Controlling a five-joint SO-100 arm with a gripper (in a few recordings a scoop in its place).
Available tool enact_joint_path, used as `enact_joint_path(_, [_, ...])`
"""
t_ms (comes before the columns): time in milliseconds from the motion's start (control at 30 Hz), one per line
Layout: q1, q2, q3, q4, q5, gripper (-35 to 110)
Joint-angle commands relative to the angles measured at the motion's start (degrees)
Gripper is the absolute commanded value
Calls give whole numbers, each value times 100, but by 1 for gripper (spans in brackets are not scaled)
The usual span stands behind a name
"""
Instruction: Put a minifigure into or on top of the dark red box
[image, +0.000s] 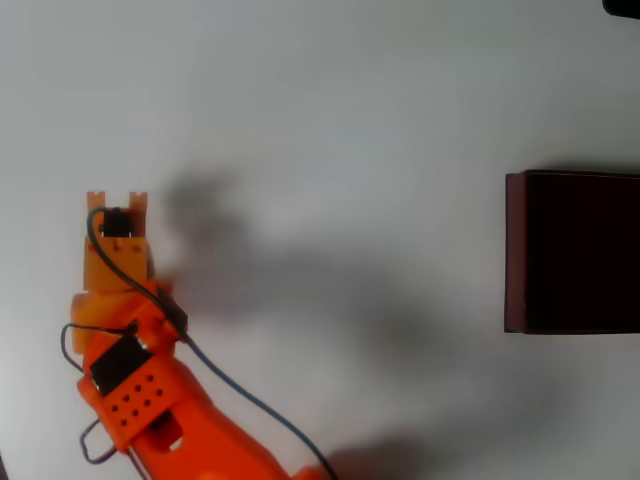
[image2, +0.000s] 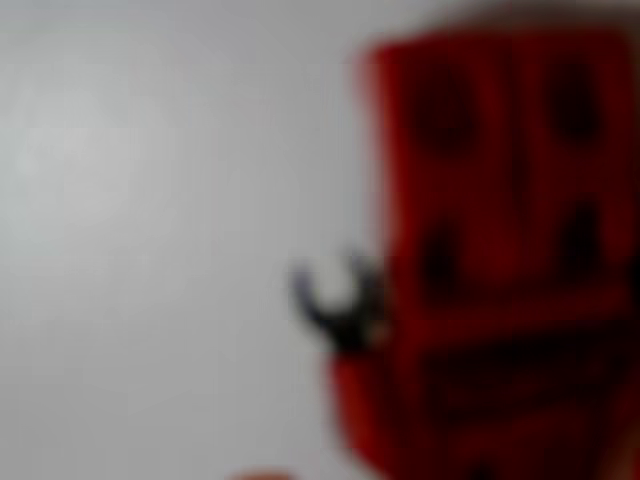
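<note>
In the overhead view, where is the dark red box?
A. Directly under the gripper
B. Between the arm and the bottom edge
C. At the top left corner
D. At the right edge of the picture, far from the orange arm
D: the dark red box lies at the right edge, cut off by the frame, while the orange arm is at the lower left.

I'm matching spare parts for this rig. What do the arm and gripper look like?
In the overhead view the arm is bright orange plastic in blocky segments, one with a grid of small round holes, and with black motor blocks. Thin dark cables loop along it. The gripper is paler orange with notched tips.
</note>
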Motion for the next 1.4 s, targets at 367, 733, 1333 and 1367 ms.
enact_joint_path(367, [-193, -62, 44, -290, 325, 11])
enact_joint_path(733, [-229, -132, 35, -439, 290, 1])
enact_joint_path(1333, [2426, 4289, -501, 3604, -5089, 1])
enact_joint_path(1367, [2804, 4790, -360, 3665, -5484, 0])
